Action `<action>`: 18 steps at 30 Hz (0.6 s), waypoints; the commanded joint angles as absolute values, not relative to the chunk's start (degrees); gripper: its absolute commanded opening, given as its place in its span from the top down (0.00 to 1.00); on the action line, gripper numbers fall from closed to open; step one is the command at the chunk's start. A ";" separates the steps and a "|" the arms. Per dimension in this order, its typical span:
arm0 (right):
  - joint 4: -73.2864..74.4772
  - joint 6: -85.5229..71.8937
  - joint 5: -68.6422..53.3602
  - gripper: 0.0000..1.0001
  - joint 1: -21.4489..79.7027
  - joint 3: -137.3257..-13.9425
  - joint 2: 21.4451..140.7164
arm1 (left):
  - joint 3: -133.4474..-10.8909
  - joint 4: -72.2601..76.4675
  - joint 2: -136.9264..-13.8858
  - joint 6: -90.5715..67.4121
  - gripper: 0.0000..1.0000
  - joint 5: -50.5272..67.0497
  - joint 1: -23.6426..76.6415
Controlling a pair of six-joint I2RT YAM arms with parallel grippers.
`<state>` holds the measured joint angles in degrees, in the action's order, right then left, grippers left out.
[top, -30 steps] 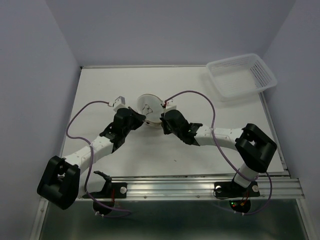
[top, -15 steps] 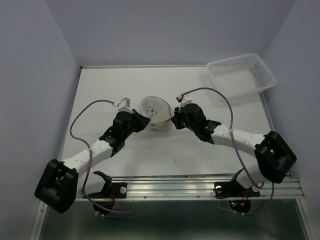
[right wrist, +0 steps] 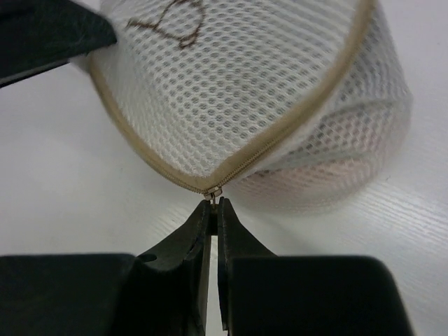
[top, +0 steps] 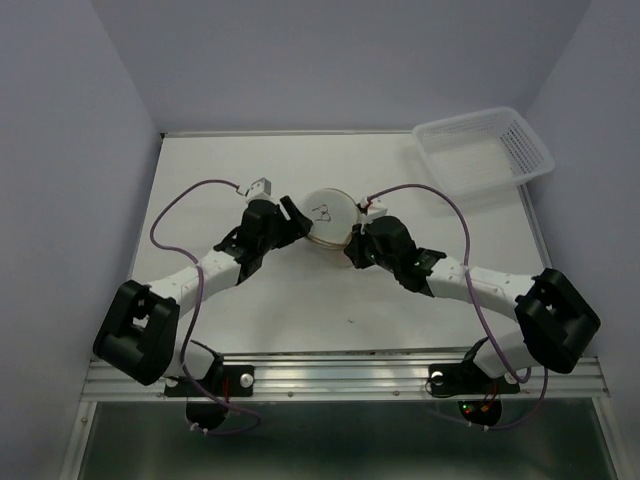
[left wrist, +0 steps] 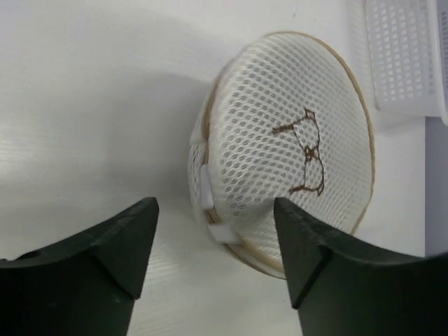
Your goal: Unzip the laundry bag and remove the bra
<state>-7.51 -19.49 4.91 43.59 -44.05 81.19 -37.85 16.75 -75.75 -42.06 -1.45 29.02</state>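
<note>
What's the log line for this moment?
left gripper: open, facing laundry bag | right gripper: shut on zipper pull

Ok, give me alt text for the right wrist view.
The right gripper is pinched shut on the small zipper pull at the tan rim of the white mesh laundry bag, which fills the upper frame. A dark finger of the left gripper shows at top left.

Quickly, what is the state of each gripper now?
Left gripper: open, holding nothing.
Right gripper: closed on the zipper pull of the laundry bag.
</note>
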 commanded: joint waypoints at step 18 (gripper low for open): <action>-12.65 -29.88 12.92 0.99 50.45 -51.24 89.30 | -36.02 21.09 -74.26 -56.95 0.01 -4.49 32.34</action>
